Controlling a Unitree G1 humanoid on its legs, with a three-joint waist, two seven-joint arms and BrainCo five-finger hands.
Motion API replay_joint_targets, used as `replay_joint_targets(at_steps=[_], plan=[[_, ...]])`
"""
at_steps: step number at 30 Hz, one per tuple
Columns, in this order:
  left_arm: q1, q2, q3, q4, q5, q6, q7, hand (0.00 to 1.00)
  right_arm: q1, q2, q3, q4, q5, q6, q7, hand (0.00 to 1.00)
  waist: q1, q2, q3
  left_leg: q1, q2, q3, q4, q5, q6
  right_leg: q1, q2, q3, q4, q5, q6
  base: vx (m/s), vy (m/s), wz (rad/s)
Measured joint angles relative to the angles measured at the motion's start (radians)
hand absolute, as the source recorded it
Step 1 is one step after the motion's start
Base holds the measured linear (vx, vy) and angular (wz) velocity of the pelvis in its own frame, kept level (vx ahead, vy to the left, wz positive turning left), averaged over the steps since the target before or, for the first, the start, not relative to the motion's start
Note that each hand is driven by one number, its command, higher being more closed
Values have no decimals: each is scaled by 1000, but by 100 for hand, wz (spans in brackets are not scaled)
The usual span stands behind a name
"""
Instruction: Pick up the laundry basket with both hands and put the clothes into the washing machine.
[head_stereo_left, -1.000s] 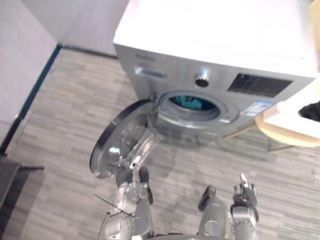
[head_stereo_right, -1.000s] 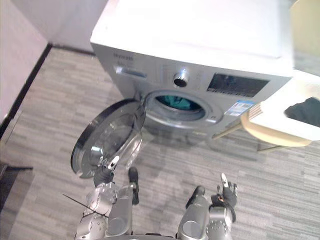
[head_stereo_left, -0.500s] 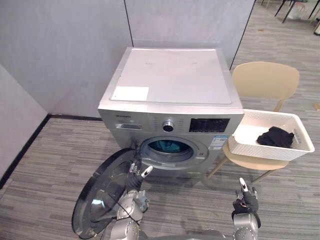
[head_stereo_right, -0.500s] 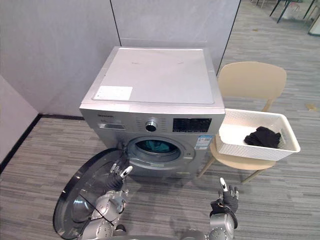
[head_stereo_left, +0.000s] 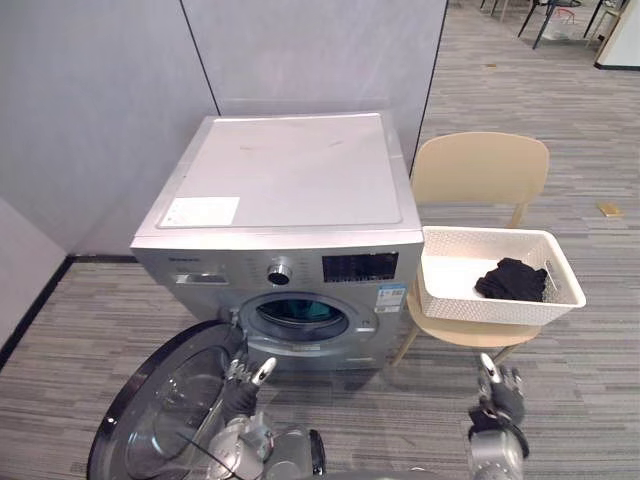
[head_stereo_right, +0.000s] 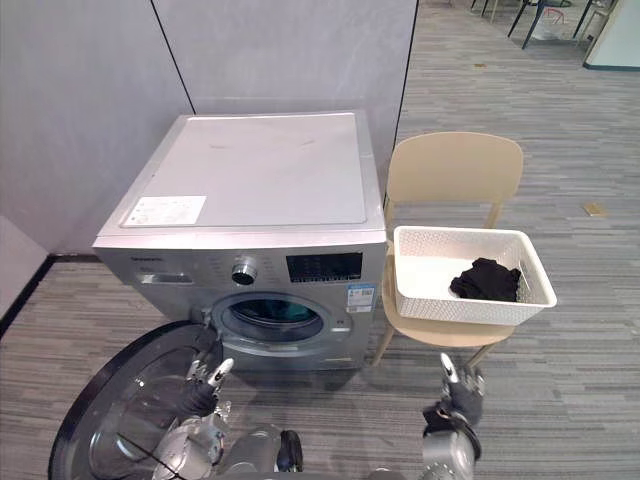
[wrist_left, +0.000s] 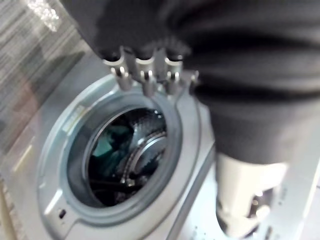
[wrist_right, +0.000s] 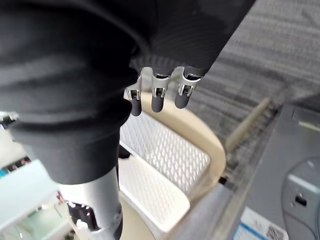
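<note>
Camera and both hands have shifted since the earlier frame. Right of the grey washing machine (head_stereo_left: 290, 190), white sticker (head_stereo_left: 203, 211) on its lid, the perforated white laundry basket (head_stereo_left: 500, 308) with a dark garment (head_stereo_left: 512, 280) sits on a beige chair (head_stereo_left: 480, 170); before the machine, left hand (head_stereo_left: 248, 378) and right hand (head_stereo_left: 497, 395) hold nothing, fingers loosely straight.

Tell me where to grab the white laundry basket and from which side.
Take the laundry basket by its rim at both short ends, coming from the front: it lies crosswise on the chair, open side up, long wall facing the robot. The end by the washing machine looks tight.
</note>
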Motion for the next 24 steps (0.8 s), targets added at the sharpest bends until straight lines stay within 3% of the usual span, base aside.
replay_joint_targets(at_steps=[1, 4, 5, 6, 7, 8, 9, 11, 12, 14, 16, 17, 18, 20, 21, 23, 24], plan=[[2, -1, 1, -6, 0, 0, 1, 0, -30, 3, 27, 0, -1, 1, 1, 0, 12, -8, 0, 0, 3, 4, 28, -14, 20, 21, 2, 16, -30, 13, 22, 340, 40, -50], [1, 0, -15, -24, 0, 0, 2, 0, -60, 5, 93, -34, -21, 1, 8, 0, 16, -21, -6, 69, -5, 21, 22, -84, 2, 65, -6, 64, -41, 8, 38, 258, 58, -37], [-12, 3, -27, -32, 0, -2, 3, 0, -60, 5, 113, -42, -21, 2, 24, 0, 21, -30, -16, 102, -9, 33, 10, -143, -5, 36, -10, 91, 60, -28, 68, 169, 54, -38], [-19, 4, -29, -32, 0, -2, 4, 0, -57, 5, 120, -47, -23, 4, 26, 0, 28, -38, -19, 112, -8, 47, 10, -156, -3, -2, -21, 107, 150, -42, 89, 239, 42, -54], [-33, 5, -27, -34, 2, -7, 6, 0, -45, 3, 128, -74, -49, 14, 38, 0, 32, -59, -19, 135, -10, 75, 12, -166, -9, -100, -51, 137, 369, -42, 147, 259, -24, -32], [-40, 7, -28, -34, 2, -10, 8, 0, -21, 2, 128, -97, -82, 17, 44, 0, 21, -75, -10, 165, -16, 80, 16, -178, -6, -172, -88, 141, 555, -10, 234, 268, -45, -14], [-40, 6, -29, -32, 1, -6, 17, 0, -12, 1, 126, -101, -95, 19, 44, 0, 8, -79, -7, 183, -16, 79, 15, -184, -9, -199, -105, 130, 625, -3, 243, 213, -72, 5], [-6, 7, -29, -17, 2, -7, 44, 0, 2, -1, 109, -103, -139, 20, 43, 0, -9, -96, -5, 235, -11, 80, -8, -186, -12, -235, -169, 62, 734, 0, 183, 239, -130, 11], [7, 7, -31, -12, 2, -2, 46, 0, 3, -7, 72, -116, -176, 21, 41, 0, -17, -93, -3, 270, 4, 72, -41, -180, -23, -251, -256, -28, 742, -15, 74, 228, -176, 21], [3, 8, -27, -10, 4, 2, 48, 0, 0, -11, 23, -164, -234, 22, 37, 0, -20, -81, 2, 281, 40, 41, -56, -162, -55, -268, -321, -85, 629, -32, 37, 269, -334, 25], [-11, 22, -26, 5, 22, -10, 45, 0, -1, -9, -55, -226, -292, 22, 25, 0, -21, -92, -2, 264, 66, 3, -49, -146, -86, -263, -324, -74, 368, 48, 1, 218, -382, 30], [-20, 35, -19, 22, 23, -10, 46, 0, -3, -8, -94, -263, -313, 22, 10, 0, -21, -121, -11, 257, 62, -18, -44, -145, -114, -239, -320, -48, 205, 207, -26, 170, -366, 43], [-40, 28, -16, 57, 38, -20, 46, 0, -2, -19, -142, -295, -330, 20, -3, 0, -23, -80, -2, 255, 98, -58, -51, -155, -143, -195, -271, -41, 189, 193, 48, 153, -364, 39], [-30, 14, -16, 60, 42, -10, 46, 0, -8, -75, -254, -394, -386, 21, -35, 0, -19, -31, -16, 284, 128, -113, -133, -109, -200, -190, -207, -7, 187, 188, 56, 126, -267, 25], [-31, 8, -7, 62, 42, -9, 46, 0, -9, -83, -272, -421, -395, 21, -38, 0, -19, -32, -16, 291, 128, -113, -148, -96, -207, -191, -202, -1, 188, 179, 69, 77, -186, 4], [-37, 3, 15, 62, 77, -10, 43, 0, -36, -112, -327, -513, -442, 18, -47, 0, -17, -45, -13, 301, 135, -94, -166, -87, -223, -178, -206, -38, 171, 130, 132, 23, -171, -9], [-37, 3, 15, 62, 85, -10, 43, 0, -45, -123, -337, -521, -449, 18, -48, 0, -18, -44, -14, 301, 144, -92, -166, -83, -230, -173, -198, -46, 162, 129, 132, -11, -116, -7]])
